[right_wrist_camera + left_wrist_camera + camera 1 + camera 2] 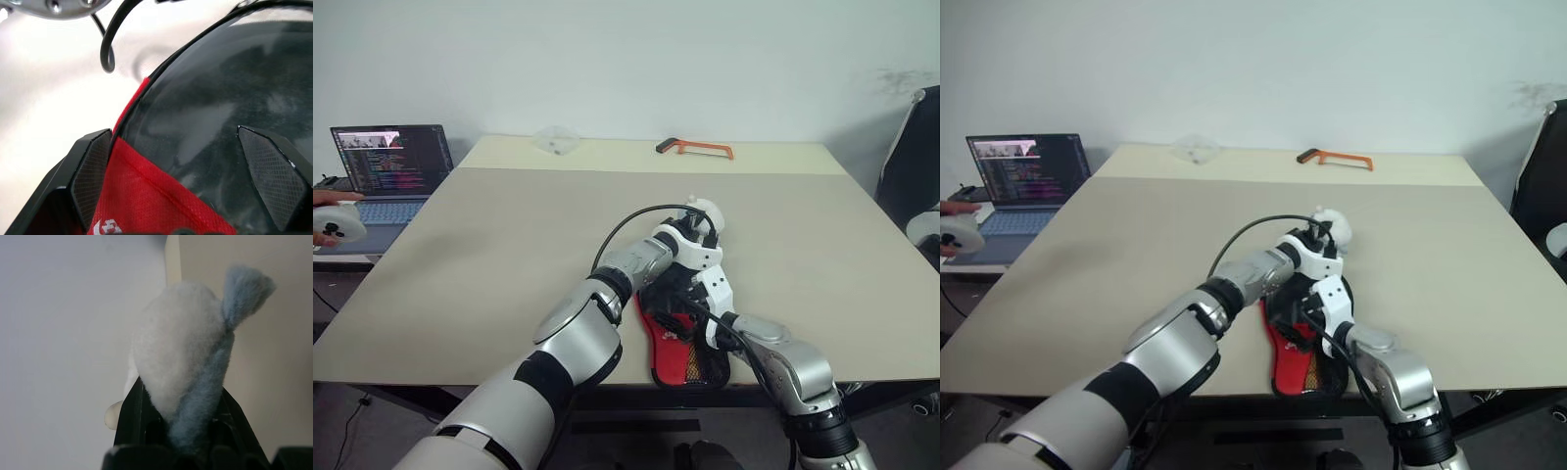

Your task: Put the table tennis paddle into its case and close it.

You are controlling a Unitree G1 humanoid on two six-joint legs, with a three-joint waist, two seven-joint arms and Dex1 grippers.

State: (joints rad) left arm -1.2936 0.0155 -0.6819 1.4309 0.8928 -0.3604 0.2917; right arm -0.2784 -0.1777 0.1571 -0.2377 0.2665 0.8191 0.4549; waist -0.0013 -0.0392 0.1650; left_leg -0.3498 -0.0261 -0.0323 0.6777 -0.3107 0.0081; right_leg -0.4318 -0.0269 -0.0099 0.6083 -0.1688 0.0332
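on the table's (509, 255) near edge lies the case (680, 357), soft, light fabric, best pinched along its zip edge; our left gripper (183, 431) clamps a fluffy white plush toy, our right gripper (188, 171) spread wide over the case.

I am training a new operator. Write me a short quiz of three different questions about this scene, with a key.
1. True or false: the left gripper is shut on a fluffy greyish-white plush toy.
2. Which colours does the case show? A) black and red B) blue and white C) all green
3. Fill the gap: the right gripper stands ___ over the case.

Key:
1. True; the fingers clamp the plush toy from both sides.
2. A.
3. Open; its pads sit wide apart above the dark and red fabric.
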